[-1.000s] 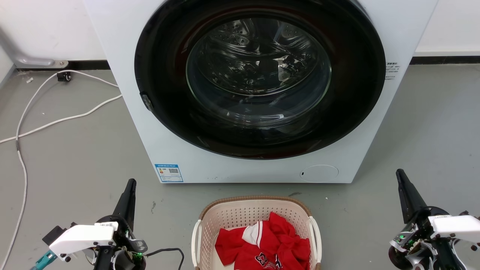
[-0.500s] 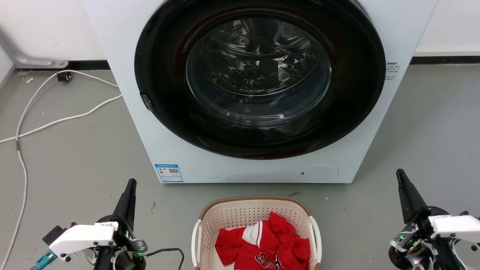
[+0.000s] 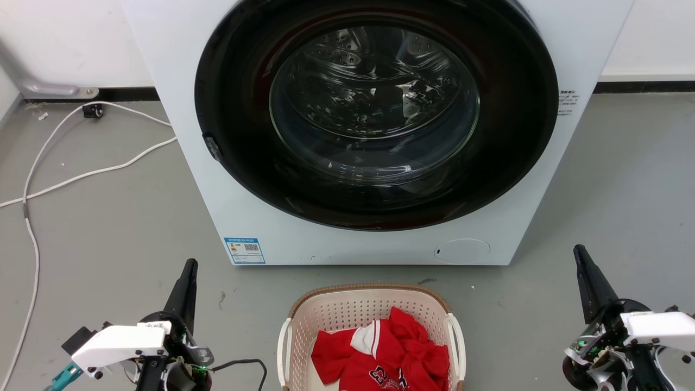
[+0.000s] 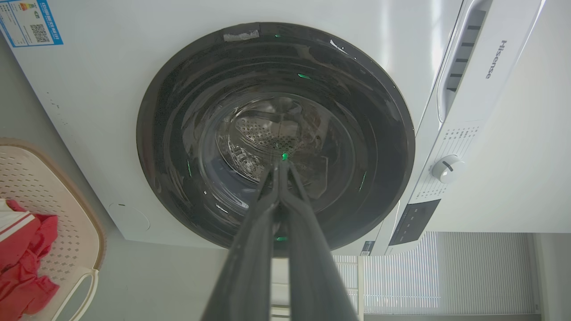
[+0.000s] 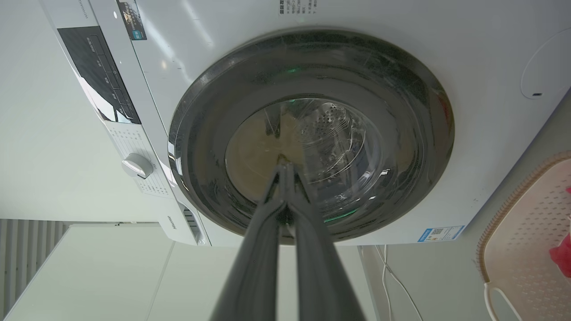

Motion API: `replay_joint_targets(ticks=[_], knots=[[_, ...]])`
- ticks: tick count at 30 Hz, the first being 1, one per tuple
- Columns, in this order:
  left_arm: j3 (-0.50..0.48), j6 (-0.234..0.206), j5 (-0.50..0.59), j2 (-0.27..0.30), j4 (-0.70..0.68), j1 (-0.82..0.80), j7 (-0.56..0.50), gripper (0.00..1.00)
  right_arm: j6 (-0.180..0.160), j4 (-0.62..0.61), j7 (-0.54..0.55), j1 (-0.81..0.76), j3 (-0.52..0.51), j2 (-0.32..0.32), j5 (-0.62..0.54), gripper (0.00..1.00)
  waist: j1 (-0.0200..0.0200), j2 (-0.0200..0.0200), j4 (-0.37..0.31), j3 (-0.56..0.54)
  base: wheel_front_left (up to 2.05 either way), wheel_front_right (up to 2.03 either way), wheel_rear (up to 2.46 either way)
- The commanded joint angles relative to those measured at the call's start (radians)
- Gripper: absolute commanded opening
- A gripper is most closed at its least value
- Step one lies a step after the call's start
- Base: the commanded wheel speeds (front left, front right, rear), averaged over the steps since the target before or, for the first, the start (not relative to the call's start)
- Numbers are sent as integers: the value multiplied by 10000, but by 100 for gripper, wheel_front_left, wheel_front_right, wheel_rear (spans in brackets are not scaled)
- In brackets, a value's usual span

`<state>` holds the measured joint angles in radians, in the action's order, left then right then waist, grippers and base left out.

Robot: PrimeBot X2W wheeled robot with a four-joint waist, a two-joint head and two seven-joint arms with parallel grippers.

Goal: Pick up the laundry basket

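The beige laundry basket [image 3: 347, 307] with a brown rim and white side handles stands on the floor at the bottom centre, in front of the washer. A red and white garment [image 3: 385, 355] lies inside it. My left gripper [image 3: 190, 265] is shut, down at the lower left, well left of the basket. At the lower right my right gripper [image 3: 579, 251] is shut too, well clear of the basket on its other side. The left wrist view has the basket [image 4: 67, 209] at its left edge beyond the shut left gripper [image 4: 282, 164]. The right wrist view shows the basket [image 5: 522, 236] at its right edge, past the shut right gripper [image 5: 284, 166].
A white front-loading washer [image 3: 179, 136] with a closed dark round door [image 3: 374, 114] rises right behind the basket. White cables [image 3: 81, 174] trail over the grey floor at the left. A black cable [image 3: 244, 363] lies by my left arm.
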<state>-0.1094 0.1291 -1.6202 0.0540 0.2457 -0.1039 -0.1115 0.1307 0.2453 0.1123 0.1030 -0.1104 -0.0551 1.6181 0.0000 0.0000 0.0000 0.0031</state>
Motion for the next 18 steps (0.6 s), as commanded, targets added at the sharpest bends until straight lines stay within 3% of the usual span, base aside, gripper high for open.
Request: replay_joint_targets(ticks=[1, 18], knots=[[-38, 45, 79, -5, 13, -101, -18, 0, 0, 11, 21, 120, -17, 37, -58, 0, 0, 0, 0, 0, 0, 0, 0], [-50, 43, 54, -14, 13, -99, -31, 0, 0, 12, 25, 122, -25, 43, -70, 0, 0, 0, 0, 0, 0, 0, 0]])
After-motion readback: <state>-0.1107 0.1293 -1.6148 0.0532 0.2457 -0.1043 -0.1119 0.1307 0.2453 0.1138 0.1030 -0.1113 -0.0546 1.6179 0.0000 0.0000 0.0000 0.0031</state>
